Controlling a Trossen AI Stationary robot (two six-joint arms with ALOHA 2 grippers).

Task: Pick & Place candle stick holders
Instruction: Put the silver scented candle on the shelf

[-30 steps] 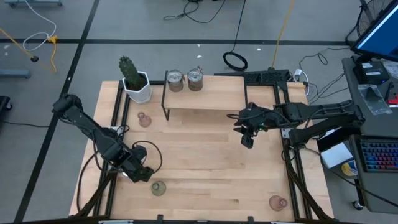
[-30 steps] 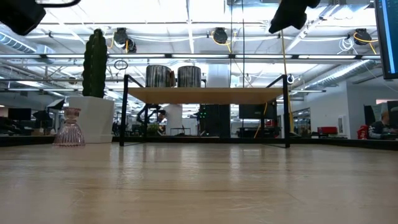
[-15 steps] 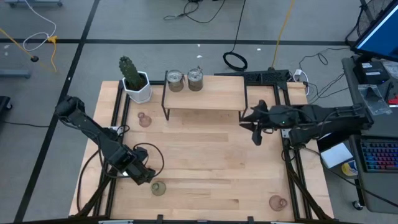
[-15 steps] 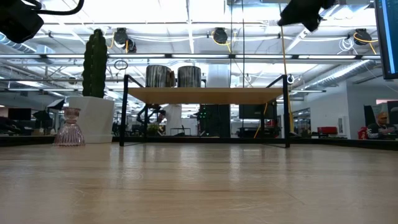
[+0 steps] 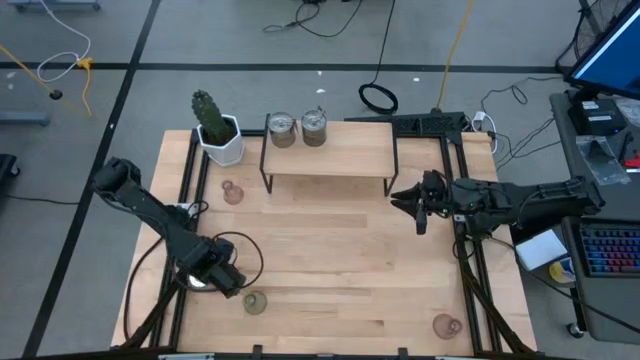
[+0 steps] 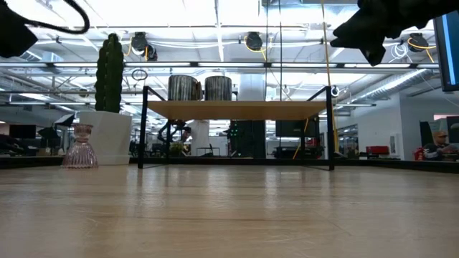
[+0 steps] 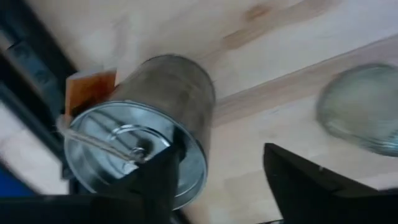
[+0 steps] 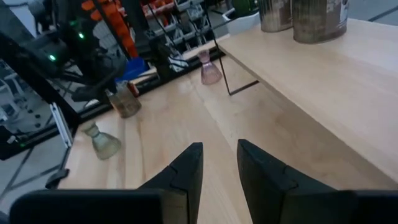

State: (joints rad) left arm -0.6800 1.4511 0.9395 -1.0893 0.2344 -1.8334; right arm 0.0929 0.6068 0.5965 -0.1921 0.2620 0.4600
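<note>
My left gripper's (image 7: 214,180) fingers (image 7: 158,177) are next to a silvery holder (image 7: 146,127) just beside the olive-green holder (image 5: 255,302), not visibly clamped; the right gripper (image 8: 214,165), slightly parted, holds nothing; two metal holders (image 5: 297,128) sit shelved, with the pink ones seemingly left.

No readable text, label, brand, number or sign appears in any view. The metal holders (image 5: 297,129) on the shelf carry no legible marking, and neither does the tin (image 7: 146,121) seen from the left wrist. An orange tag (image 7: 89,87) beside that tin shows no lettering that can be made out. The monitor (image 5: 612,45) at the table's far right shows only a blue screen, and the keyboard (image 5: 612,250) is too small to read.
</note>
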